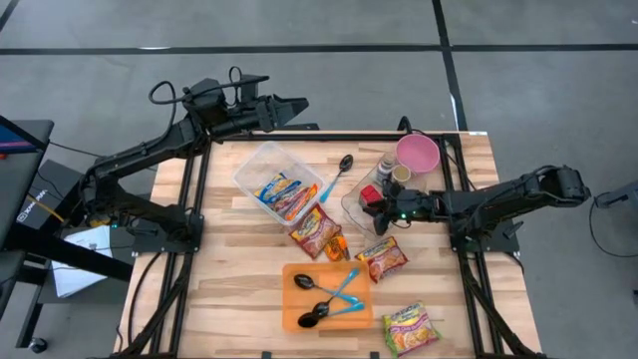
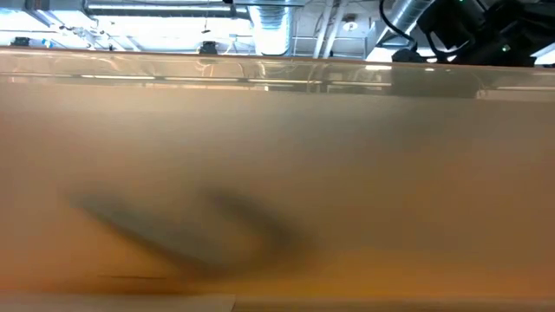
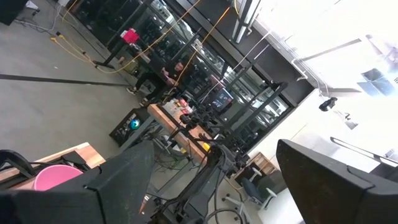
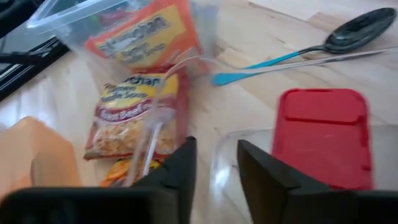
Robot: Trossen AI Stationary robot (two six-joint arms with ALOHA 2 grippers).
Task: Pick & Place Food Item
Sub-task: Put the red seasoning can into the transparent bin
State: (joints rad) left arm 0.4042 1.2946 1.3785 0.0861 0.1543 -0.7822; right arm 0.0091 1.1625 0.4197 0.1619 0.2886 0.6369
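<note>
Judging from how things lie, the job is partly done. Several packets already lie inside the clear tub (image 1: 251, 162), so at least one food item counts as placed. The others are not: one packet (image 1: 315, 230) lies just outside the tub on the side toward the orange tray (image 1: 292, 275), another sits between the tray and the right arm, and a third (image 1: 409, 328) is well apart from the tub, beyond the tray near the tabletop's (image 1: 239, 289) edge.

The right tool (image 1: 375, 206) is low over a second clear container (image 4: 249, 155) that holds a red block (image 4: 321, 134), beside the pink cup (image 1: 418, 152). In the right wrist view its two fingers (image 4: 179, 167) stand close together with a narrow gap, straddling that container's transparent rim; whether they have actually pinched the rim or are only closing toward it I cannot tell, and nothing is visibly lifted. No packet is between them.

The left tool (image 1: 297, 105) waits off the tabletop beyond the tub's far side, fingers spread wide and holding nothing.

Left to do, by my reading: gather the three loose packets. The spoons (image 1: 321, 300) on the tray look like bystanders.
</note>
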